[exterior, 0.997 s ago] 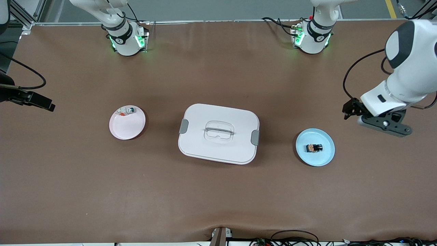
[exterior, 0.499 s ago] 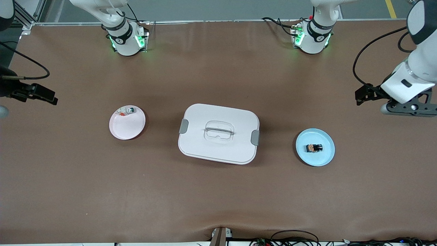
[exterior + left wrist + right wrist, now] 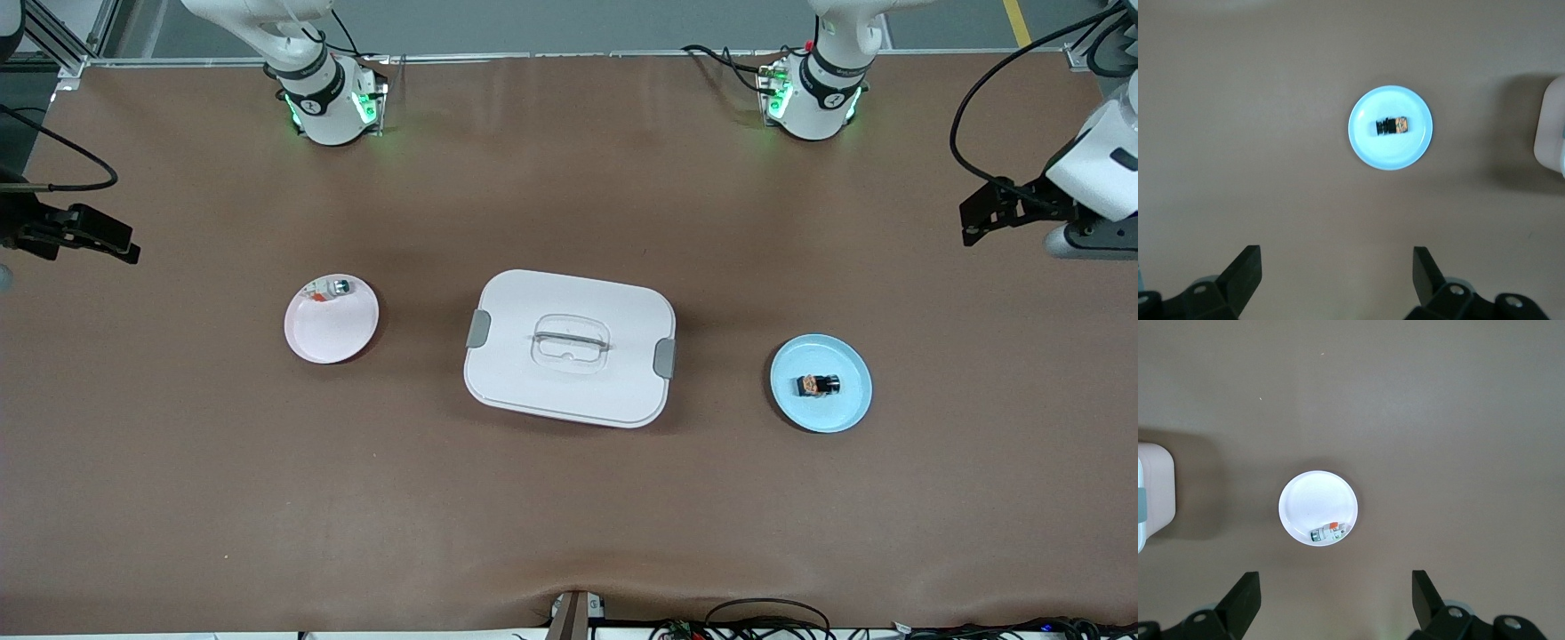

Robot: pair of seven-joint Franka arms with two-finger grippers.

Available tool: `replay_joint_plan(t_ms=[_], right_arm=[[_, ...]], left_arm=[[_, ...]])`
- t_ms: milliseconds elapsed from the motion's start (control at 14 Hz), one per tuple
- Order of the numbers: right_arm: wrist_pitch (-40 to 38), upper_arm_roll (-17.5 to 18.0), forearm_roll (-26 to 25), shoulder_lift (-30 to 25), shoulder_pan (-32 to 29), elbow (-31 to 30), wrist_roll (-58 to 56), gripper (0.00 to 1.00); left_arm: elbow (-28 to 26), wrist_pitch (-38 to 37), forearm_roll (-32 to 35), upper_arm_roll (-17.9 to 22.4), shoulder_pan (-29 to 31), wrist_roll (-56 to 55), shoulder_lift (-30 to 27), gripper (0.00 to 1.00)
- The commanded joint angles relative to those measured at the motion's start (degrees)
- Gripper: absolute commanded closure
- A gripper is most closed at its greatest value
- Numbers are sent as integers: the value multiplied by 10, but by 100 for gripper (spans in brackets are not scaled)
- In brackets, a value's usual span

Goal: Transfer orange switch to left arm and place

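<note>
The orange switch (image 3: 819,385), black with an orange end, lies on a round blue plate (image 3: 845,404) toward the left arm's end of the table; it also shows in the left wrist view (image 3: 1391,125). The white box (image 3: 569,391) with grey latches stands mid-table between the two plates. My left gripper (image 3: 973,222) is open and empty, high over bare table past the blue plate; its open fingers frame the left wrist view (image 3: 1337,267). My right gripper (image 3: 116,249) is open and empty, high over the right arm's end of the table, as the right wrist view (image 3: 1336,590) shows.
A pink plate (image 3: 331,333) toward the right arm's end holds a small white-and-green part (image 3: 338,286), also in the right wrist view (image 3: 1328,532). The box's edge shows in both wrist views, left (image 3: 1551,133) and right (image 3: 1153,493). Cables lie along the table's near edge.
My left gripper has drawn away from the blue plate, up and outward toward the table's end. My right gripper has shifted slightly at its end. Nothing on the table moved.
</note>
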Motion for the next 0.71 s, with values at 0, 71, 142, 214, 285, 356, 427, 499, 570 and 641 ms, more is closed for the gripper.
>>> replay_joint_plan(t_ms=[0,71,142,214,285,356,427,499,570,641], right_arm=[[15,5,8,-23,-13,-28,33,0],[16,5,8,-24,-15,-29,36,0],[17,5,8,-25,-15,-30,37,0],[22,5,8,-29,-15,-35,37,0],[36,5,9,-40,-16,-50,37,0],[55,5,10,-57,-17,-78,37,0],[75,4,14,-77,-19,-109,38,0],[90,5,21,-95,-26,-134,37,0],[101,4,28,-105,-28,-146,37,0],[98,4,28,-107,-28,-147,37,0]], left_arm=[[1,-28,-9,27,-27,-7,-21,0],[1,-33,-9,28,-28,-12,-25,0],[1,-38,-9,28,-27,-13,-28,0],[1,-40,-10,27,-25,-12,-28,0],[1,-43,-10,26,-23,-12,-29,0],[0,-44,-10,26,-23,-13,-32,0],[0,-44,-10,23,-23,-16,-32,0],[0,-44,-15,23,-23,-20,-33,0],[-1,-44,-30,24,-21,-21,-36,0],[-4,-44,-46,27,-19,-22,-40,0]])
